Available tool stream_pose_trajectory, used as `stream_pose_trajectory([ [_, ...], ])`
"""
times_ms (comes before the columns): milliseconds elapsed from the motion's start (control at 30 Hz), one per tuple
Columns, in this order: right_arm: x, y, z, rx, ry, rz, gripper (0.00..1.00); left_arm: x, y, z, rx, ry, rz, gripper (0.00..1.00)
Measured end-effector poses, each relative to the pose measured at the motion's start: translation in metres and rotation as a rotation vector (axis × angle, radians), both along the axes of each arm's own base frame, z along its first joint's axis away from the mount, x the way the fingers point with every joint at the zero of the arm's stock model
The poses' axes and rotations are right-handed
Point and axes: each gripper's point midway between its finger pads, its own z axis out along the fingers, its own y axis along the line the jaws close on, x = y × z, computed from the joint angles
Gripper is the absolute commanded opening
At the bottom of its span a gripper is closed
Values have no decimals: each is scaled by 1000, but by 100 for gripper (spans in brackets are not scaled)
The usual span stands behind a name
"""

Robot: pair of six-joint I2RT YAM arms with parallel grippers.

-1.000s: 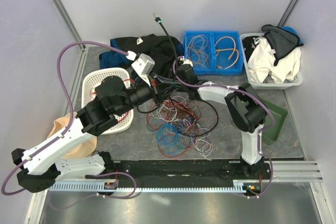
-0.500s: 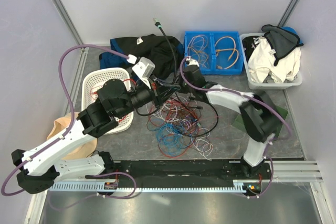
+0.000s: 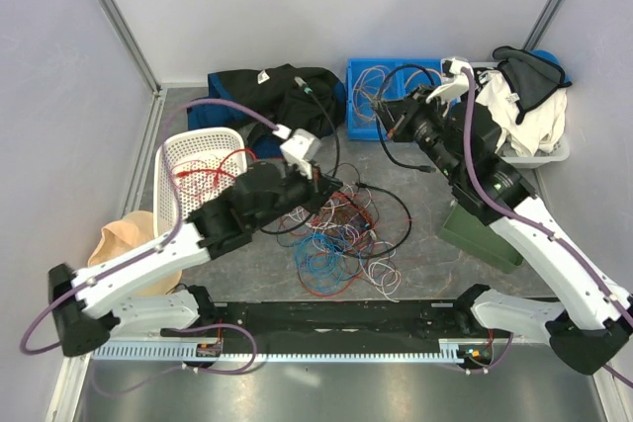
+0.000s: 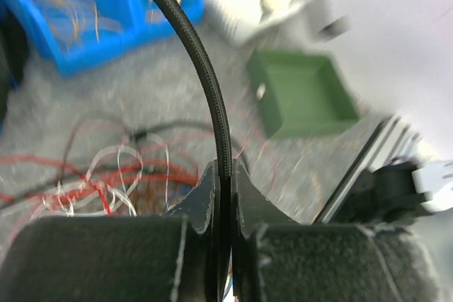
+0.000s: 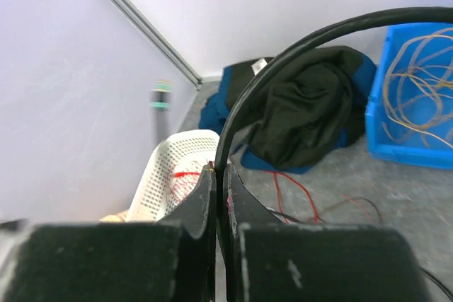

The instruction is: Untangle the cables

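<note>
Grey speckled table (image 3: pixel 252 262) — left arm low across the middle, right arm high toward the far right. Black-and-blue garment heap (image 3: pixel 252 91) at far left. White perforated plastic basket (image 3: pixel 198 138) on the left, red wire inside. Blue divided plastic bin (image 3: pixel 358 71) at far centre holds pale coiled wires. Green square tray (image 3: pixel 480 236) on the right, partly hidden by the right arm. Tangle of thin red, white, blue and black cables (image 3: pixel 341 234) lies mid-table, nearer than both grippers. Left gripper (image 4: pixel 223 175) sits at the tangle's far-left edge, fingers closed, pinching a thick black cable (image 4: pixel 209 90). Right gripper (image 5: pixel 218 175), up beside the blue bin, is likewise clamped on thick black cable — whether it is the same one, cannot tell.
</note>
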Motion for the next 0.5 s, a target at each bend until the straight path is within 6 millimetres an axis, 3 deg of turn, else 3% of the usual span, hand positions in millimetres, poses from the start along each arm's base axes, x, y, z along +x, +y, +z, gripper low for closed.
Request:
stream_pose_trajectory([
  [33, -4, -4, 0, -14, 6, -5, 0, 3, -7, -16, 32, 30, -3, 12],
  [67, -7, -8, -2, -25, 12, -9, 0, 7, -15, -34, 68, 62, -7, 28],
  [100, -10, -13, -7, -49, 29, -21, 0, 9, -21, -51, 104, 93, -16, 54],
  [133, -12, -17, -13, -71, 45, -30, 0, 11, -28, -68, 138, 124, -24, 71],
  [167, -14, -22, -20, -97, 64, -47, 0, 13, -34, -89, 177, 167, -25, 99],
  [267, -20, -38, -39, -156, 106, -89, 0, 15, -40, -137, 274, 272, -13, 100],
  [333, -27, -50, -55, -193, 134, -118, 0, 14, -38, -152, 304, 308, 0, 100],
  [400, -34, -61, -69, -224, 159, -145, 0, 15, -38, -148, 288, 306, 9, 100],
  [500, -45, -78, -82, -259, 180, -180, 0, 14, -38, -120, 181, 241, -1, 100],
])
